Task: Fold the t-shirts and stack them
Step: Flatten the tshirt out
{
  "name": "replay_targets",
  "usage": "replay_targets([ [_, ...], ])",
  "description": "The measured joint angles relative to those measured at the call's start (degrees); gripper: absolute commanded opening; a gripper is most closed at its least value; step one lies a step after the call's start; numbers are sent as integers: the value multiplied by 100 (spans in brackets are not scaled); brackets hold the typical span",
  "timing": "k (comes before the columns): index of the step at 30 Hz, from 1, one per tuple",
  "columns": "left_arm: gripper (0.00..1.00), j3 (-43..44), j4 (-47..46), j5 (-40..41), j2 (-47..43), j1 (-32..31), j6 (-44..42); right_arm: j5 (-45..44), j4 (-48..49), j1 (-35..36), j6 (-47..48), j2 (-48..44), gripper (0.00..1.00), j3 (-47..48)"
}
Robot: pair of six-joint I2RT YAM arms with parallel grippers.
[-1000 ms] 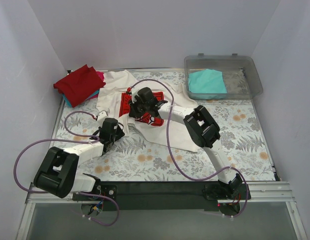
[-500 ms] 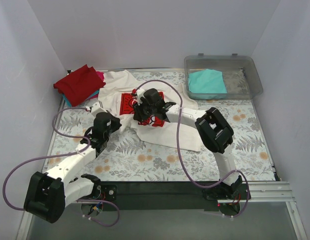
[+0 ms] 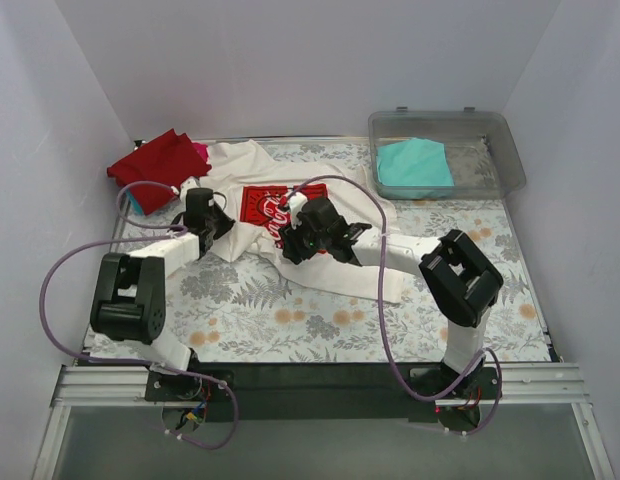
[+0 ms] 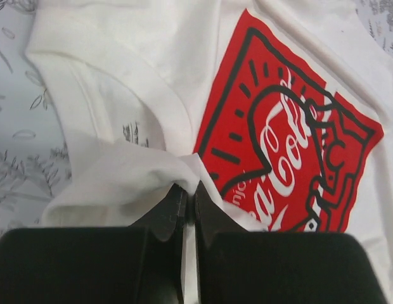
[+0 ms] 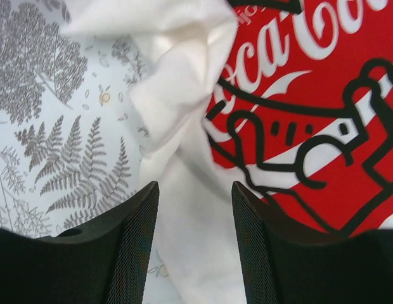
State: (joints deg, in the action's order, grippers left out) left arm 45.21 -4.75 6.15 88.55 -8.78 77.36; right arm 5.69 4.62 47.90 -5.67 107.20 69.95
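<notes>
**fernmat:** where's the white tee (image 3: 335, 272) sitting?

**yam_fan:** rumpled in the middle of the table (image 3: 470, 290), red print (image 3: 262, 203) face up. The left gripper (image 4: 187, 190) is pinched tight on a fold of its edge, right beside the print.

**fernmat:** and the other arm?

**yam_fan:** the right gripper (image 5: 194, 190) hangs over the cloth with its fingers spread wide, gripping nothing. A red tee (image 3: 155, 165) tops the far-left pile, and a teal tee (image 3: 415, 165) is in the bin (image 3: 500, 150).

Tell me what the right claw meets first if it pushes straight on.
The white t-shirt: its cloth beside the red print lies straight ahead of the open right claw, probably close.
</notes>
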Motion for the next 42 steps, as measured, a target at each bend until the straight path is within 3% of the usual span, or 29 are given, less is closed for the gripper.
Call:
replay_targets([
  [4, 1, 739, -90, -428, 1121, 315, 17, -168, 7, 339, -17, -208, 46, -334],
  [6, 25, 824, -144, -564, 1296, 387, 15, -238, 33, 483, -24, -269, 46, -415],
  [7, 45, 824, -155, -623, 1314, 424, 22, -282, 42, 560, -42, -319, 47, -474],
  [9, 68, 826, -192, -667, 1290, 448, -48, -337, 87, 662, -70, -409, 47, -577],
  [12, 79, 804, -245, -717, 1115, 452, -83, -363, 243, 826, -133, -450, 47, -612],
  [17, 80, 317, -404, -774, -48, 452, -205, -179, 424, 970, -234, -223, 47, -284],
  [22, 78, -909, -739, -1047, -1766, 452, -387, -92, 503, 977, -319, 184, 48, 55],
  [25, 77, -1471, -876, -1172, -2247, 448, -483, -87, 496, 975, -356, 236, 48, 57],
  [31, 73, -2273, -872, -1248, -2396, 299, -638, -197, 588, 970, -431, 140, 48, -83],
  [42, 70, -2138, -1036, -721, -1672, -44, -809, -437, 632, 970, -520, -739, 49, -918],
])
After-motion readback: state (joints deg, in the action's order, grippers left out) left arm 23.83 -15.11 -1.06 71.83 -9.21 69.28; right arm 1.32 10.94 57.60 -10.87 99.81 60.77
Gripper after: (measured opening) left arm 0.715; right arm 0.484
